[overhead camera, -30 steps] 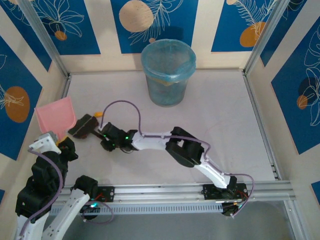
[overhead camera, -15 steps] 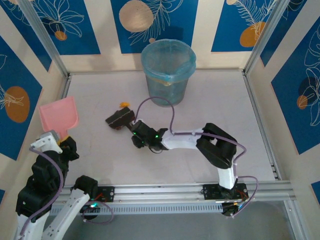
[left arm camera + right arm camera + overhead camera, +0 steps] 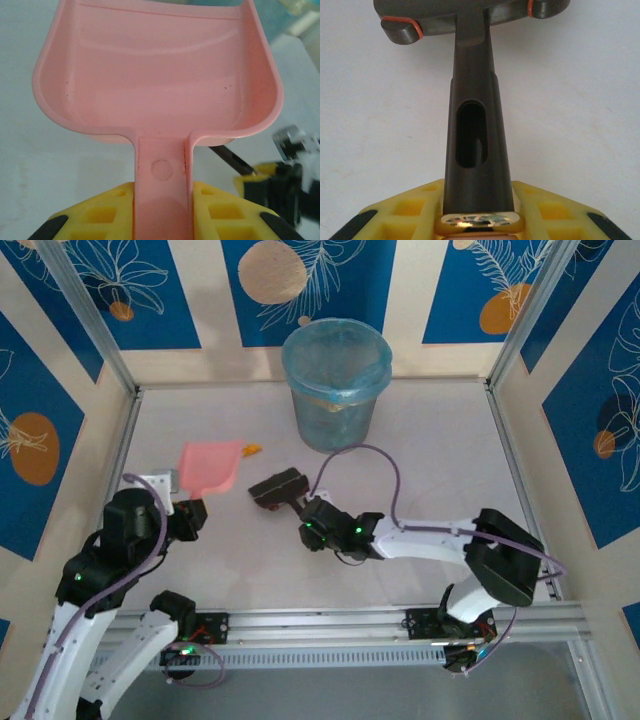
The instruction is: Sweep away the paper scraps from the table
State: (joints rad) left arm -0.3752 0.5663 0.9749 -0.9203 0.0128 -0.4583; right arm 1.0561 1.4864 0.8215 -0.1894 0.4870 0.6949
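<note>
My left gripper [image 3: 188, 512] [image 3: 162, 212] is shut on the handle of the pink dustpan [image 3: 210, 465] [image 3: 155, 75], which is held up left of centre above the table [image 3: 440, 460]. The pan's inside looks bare apart from tiny specks. One small orange paper scrap [image 3: 250, 450] lies just past the pan's right corner. A dark brush [image 3: 275, 487] [image 3: 472, 15] with orange bands sits right of the pan. My right gripper [image 3: 308, 515] [image 3: 477, 212] is shut on its handle [image 3: 475, 125]. A small gap separates pan and brush.
A blue-lined waste bin [image 3: 335, 385] stands at the back centre, behind the brush. Aluminium rails [image 3: 520, 480] edge the table, with patterned walls close on the left, right and back. The right arm's purple cable [image 3: 390, 475] loops over the table's middle.
The left arm has swung the dustpan from the far left edge rightward above the table. The right arm has carried the brush to the right, away from the left wall.
</note>
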